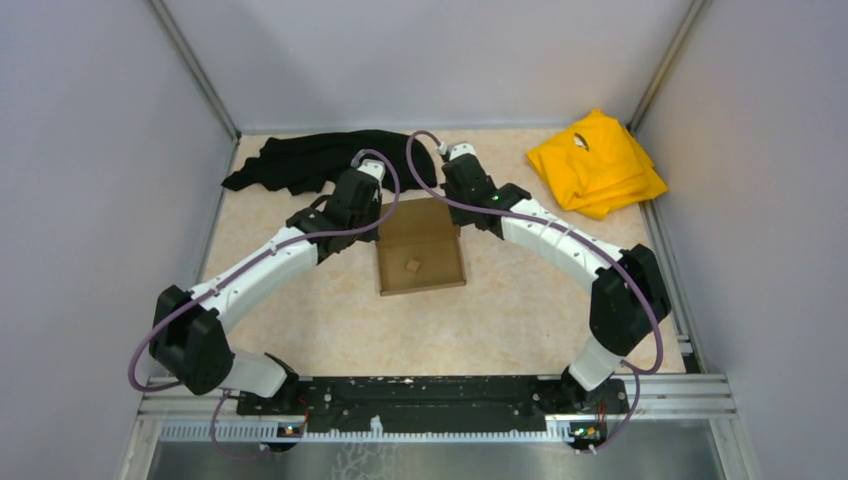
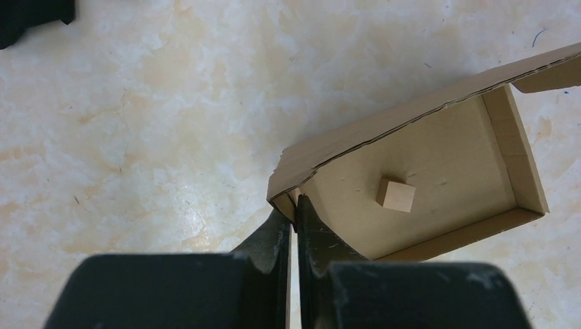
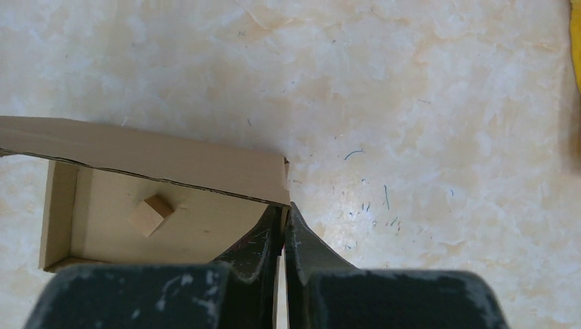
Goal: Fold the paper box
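The paper box (image 1: 421, 262) is a shallow brown cardboard tray in the middle of the table, its walls standing up and its lid flap raised at the far side. A tiny brown cube (image 1: 411, 266) lies inside it. My left gripper (image 2: 296, 205) is shut on the box's far left corner wall (image 2: 291, 195). My right gripper (image 3: 284, 212) is shut on the far right corner wall (image 3: 281, 205). The box and cube also show in the left wrist view (image 2: 438, 164) and in the right wrist view (image 3: 157, 164).
A black cloth (image 1: 320, 160) lies at the back left, just behind the left gripper. A yellow cloth (image 1: 597, 162) lies at the back right. Grey walls close in the table on three sides.
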`<move>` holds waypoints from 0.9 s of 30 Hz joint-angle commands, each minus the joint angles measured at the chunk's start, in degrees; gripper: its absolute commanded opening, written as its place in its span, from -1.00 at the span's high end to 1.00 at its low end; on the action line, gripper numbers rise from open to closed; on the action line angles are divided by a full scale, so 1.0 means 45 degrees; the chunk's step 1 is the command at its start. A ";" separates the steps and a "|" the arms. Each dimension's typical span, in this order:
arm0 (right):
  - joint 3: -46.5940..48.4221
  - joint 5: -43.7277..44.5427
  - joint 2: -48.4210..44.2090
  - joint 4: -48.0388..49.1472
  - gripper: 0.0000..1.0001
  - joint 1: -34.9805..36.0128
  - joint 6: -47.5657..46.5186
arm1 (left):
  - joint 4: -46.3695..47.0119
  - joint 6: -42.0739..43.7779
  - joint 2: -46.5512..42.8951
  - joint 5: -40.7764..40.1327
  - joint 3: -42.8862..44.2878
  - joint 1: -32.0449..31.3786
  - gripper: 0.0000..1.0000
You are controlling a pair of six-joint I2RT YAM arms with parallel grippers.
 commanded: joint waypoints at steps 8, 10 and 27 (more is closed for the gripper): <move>-0.0074 -0.0326 -0.0237 0.1752 1.00 0.0624 0.1535 | 0.2606 -0.0929 0.0097 -0.0135 -0.0210 -0.0717 0.88; -0.0274 -0.0176 -0.0314 0.2019 1.00 0.0621 0.1771 | 0.2924 -0.0959 0.0160 -0.0224 -0.0307 -0.0727 0.88; -0.1060 0.0849 -0.0421 0.3543 1.00 0.0683 0.2213 | 0.4770 -0.0725 0.0620 -0.0352 -0.0848 -0.0782 0.90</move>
